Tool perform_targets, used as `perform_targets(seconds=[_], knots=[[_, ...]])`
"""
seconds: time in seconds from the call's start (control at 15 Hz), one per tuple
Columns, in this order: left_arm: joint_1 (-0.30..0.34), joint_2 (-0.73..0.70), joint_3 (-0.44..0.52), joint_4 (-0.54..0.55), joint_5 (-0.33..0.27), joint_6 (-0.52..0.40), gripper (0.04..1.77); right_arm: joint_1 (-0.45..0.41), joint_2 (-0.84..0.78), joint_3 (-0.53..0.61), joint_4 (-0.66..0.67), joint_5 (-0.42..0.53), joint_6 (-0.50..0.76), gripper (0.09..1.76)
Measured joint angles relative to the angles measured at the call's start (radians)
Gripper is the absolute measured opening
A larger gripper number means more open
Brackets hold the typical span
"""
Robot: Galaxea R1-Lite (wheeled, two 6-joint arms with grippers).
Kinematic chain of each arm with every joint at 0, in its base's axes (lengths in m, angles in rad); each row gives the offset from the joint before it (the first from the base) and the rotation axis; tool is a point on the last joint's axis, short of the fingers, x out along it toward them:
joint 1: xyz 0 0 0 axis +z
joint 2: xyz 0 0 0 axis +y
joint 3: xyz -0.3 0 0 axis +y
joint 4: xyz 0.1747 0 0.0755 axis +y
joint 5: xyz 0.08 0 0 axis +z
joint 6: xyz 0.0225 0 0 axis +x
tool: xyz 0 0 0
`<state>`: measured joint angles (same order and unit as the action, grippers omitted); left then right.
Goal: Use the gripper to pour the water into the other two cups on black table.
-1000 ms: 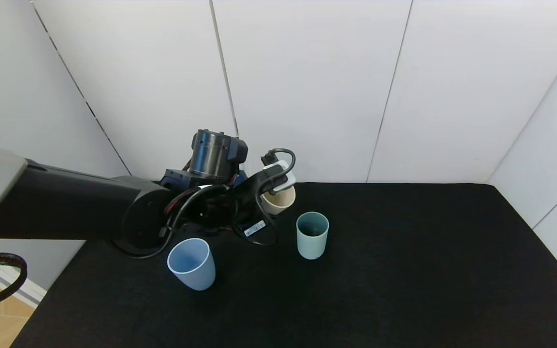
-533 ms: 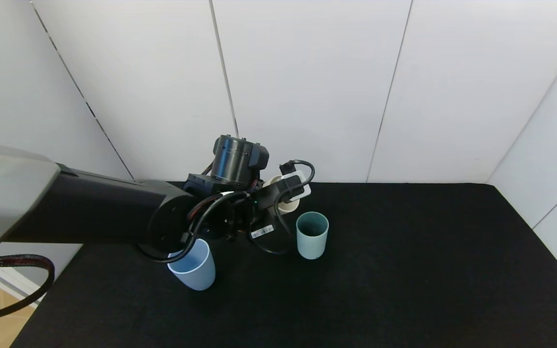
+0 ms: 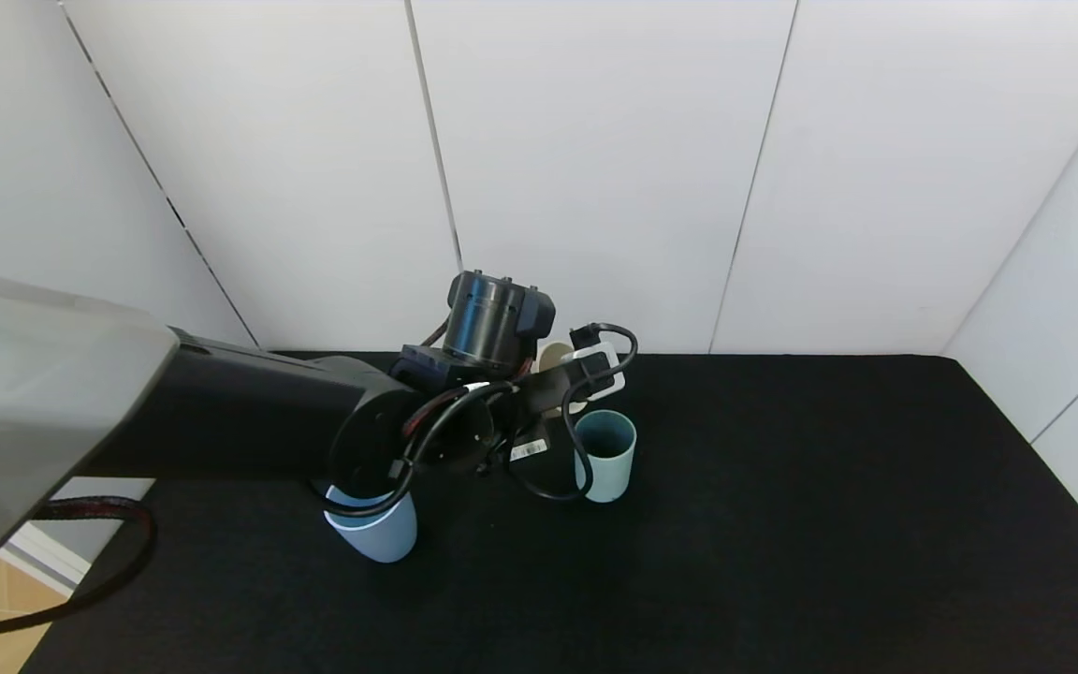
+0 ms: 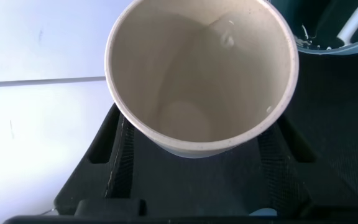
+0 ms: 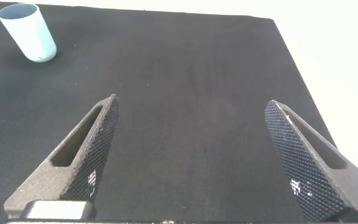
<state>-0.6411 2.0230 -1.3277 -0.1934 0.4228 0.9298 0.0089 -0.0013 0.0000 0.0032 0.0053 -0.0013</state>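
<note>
Left pincer (image 3: 553, 374), at centre frame in the head view, clamped on a beige cup (image 4: 201, 74), seen tipped in the left wrist view with its rim beside the rim of the teal-green cup (image 3: 604, 456). Faint sheen and droplets of water (image 4: 229, 40) on the beige inner wall. Just lower left, light blue cup (image 3: 372, 532) upright on the black worktop (image 3: 782, 543), partly hidden under the arm. Right pincer (image 5: 197, 155) spread wide, holding nothing, above bare worktop in its own wrist view, teal-green cup at upper left.
</note>
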Motion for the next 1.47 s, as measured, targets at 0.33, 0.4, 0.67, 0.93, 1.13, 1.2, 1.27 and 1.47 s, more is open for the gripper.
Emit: perform_targets(seconds=[0.33, 0.4, 0.67, 0.93, 1.13, 1.2, 1.27, 1.47], knots=[[-0.032, 0.024, -0.011, -0.001, 0.064, 0.020, 1.18, 0.000, 0.000, 0.000, 0.000, 0.000, 0.000, 1.71], [-0.040, 0.028, -0.012, 0.000, 0.076, 0.027, 1.18, 0.000, 0.000, 0.000, 0.000, 0.000, 0.000, 1.71], [-0.063, 0.048, -0.014, -0.001, 0.132, 0.058, 1.18, 0.000, 0.000, 0.000, 0.000, 0.000, 0.000, 1.71], [-0.073, 0.072, -0.024, -0.002, 0.173, 0.079, 1.18, 0.000, 0.000, 0.000, 0.000, 0.000, 0.000, 1.71], [-0.077, 0.082, -0.024, 0.000, 0.201, 0.103, 1.18, 0.000, 0.000, 0.000, 0.000, 0.000, 0.000, 1.71], [-0.078, 0.083, -0.024, 0.000, 0.212, 0.109, 1.18, 0.000, 0.000, 0.000, 0.000, 0.000, 0.000, 1.71], [-0.079, 0.083, -0.024, 0.000, 0.216, 0.114, 1.18, 0.000, 0.000, 0.000, 0.000, 0.000, 0.000, 1.71], [-0.080, 0.083, -0.031, 0.001, 0.231, 0.131, 1.18, 0.000, 0.000, 0.000, 0.000, 0.000, 0.000, 1.71]])
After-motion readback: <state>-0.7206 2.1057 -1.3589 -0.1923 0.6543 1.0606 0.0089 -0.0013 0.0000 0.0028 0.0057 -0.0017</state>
